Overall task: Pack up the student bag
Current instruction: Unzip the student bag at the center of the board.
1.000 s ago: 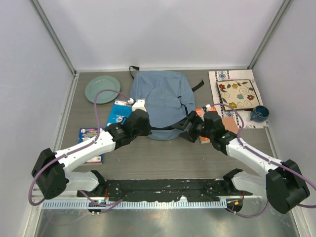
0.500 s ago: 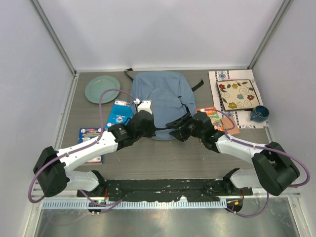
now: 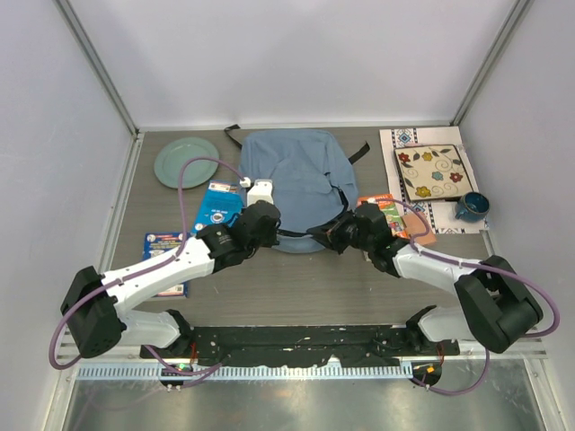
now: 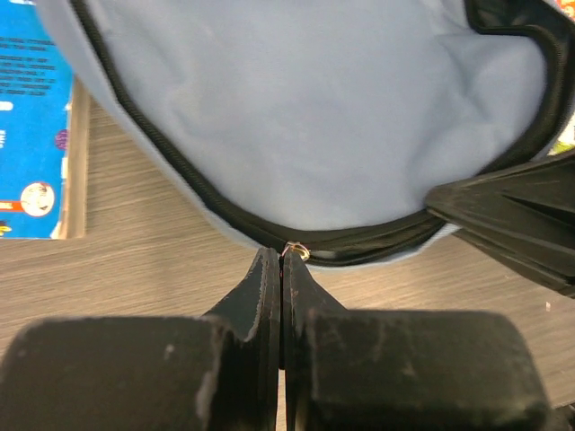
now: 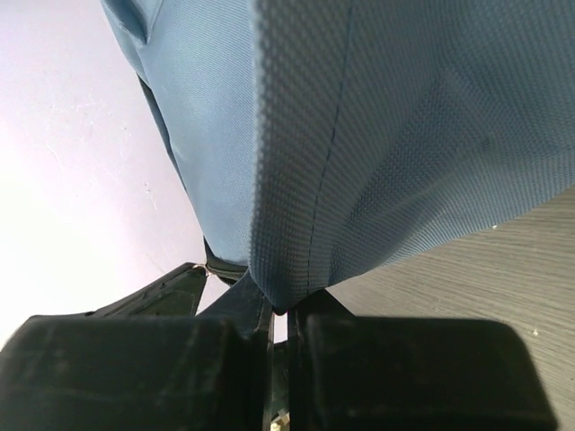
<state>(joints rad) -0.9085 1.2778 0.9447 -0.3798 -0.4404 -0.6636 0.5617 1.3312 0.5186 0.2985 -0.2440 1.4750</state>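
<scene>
Top external view has the student bag (image 3: 296, 180) lying flat on the table (image 3: 296, 287), toward the back, with its near rounded edge between the two arms. The left gripper (image 3: 277, 233) reaches that edge from the left and the right gripper (image 3: 323, 236) from the right, the two close together. From above, their fingertips merge with the dark zipper (image 4: 243, 222) and a black strap, so neither grip can be read there.

The left wrist camera shows its fingers pressed together, with a small metal zipper pull (image 4: 296, 252) right at the tips. Whether the pull is pinched or only touched is hard to tell. The right wrist camera shows its fingers closed on a fold of the bag's blue fabric, which fills most of that view and hides the rest.

A blue booklet (image 3: 218, 207) lies just left of the bag. A second booklet (image 3: 164, 256) is partly covered by the left arm, and an orange packet (image 3: 393, 214) is partly hidden under the right arm. A green plate (image 3: 186, 162) sits at the back left. A floral tile (image 3: 431, 171) and a blue cup (image 3: 471, 207) are at the right.
</scene>
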